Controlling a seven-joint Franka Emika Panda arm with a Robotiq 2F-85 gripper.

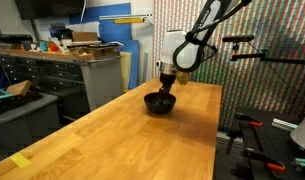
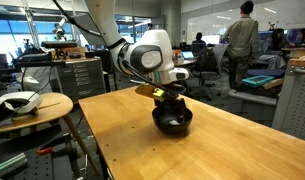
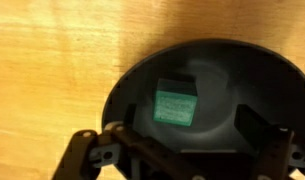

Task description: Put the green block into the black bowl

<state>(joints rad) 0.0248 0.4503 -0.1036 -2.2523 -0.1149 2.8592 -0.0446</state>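
The black bowl (image 1: 160, 103) stands on the wooden table in both exterior views, and it also shows in the exterior view (image 2: 173, 121). In the wrist view the green block (image 3: 175, 103) lies inside the black bowl (image 3: 262, 80), on its floor. My gripper (image 3: 187, 125) reaches down into the bowl with its fingers spread apart and nothing between them; the block lies free between and below the fingertips. In the exterior views the gripper's fingers reach down inside the bowl's rim.
The wooden table (image 1: 112, 140) stretches toward the camera. A yellow tag (image 1: 21, 160) lies near its front corner. Cabinets and bins (image 1: 52, 75) stand beside the table. A round side table (image 2: 32, 105) stands nearby, and people (image 2: 239, 40) stand in the background.
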